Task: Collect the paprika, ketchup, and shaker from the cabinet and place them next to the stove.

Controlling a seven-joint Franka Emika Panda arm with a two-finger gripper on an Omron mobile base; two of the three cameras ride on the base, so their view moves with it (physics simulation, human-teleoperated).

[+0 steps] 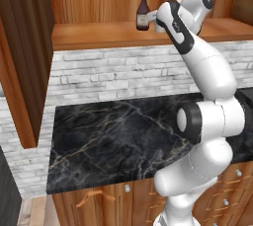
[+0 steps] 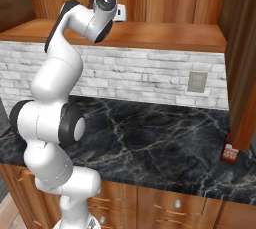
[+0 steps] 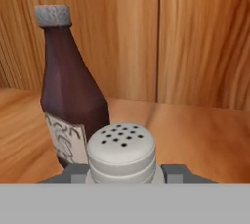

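Ketchup [image 3: 73, 100]: slim brown bottle standing upright on the cabinet [image 1: 99, 35] shelf, just left of and behind the shaker
Shaker [image 3: 122, 152]: pale, holed dome top, upright on the shelf between the finger tips, probably next to be lifted
Gripper [image 3: 124, 173]: jaws pinching the shaker's sides
Hidden: shaker's lower body cut off; arm blocks it from the base views

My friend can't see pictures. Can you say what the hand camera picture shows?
The shaker, small and pale with dots on its rounded top, sits between the gripper tips. The brown ketchup bottle stands behind it to the left, on the wooden cabinet shelf.
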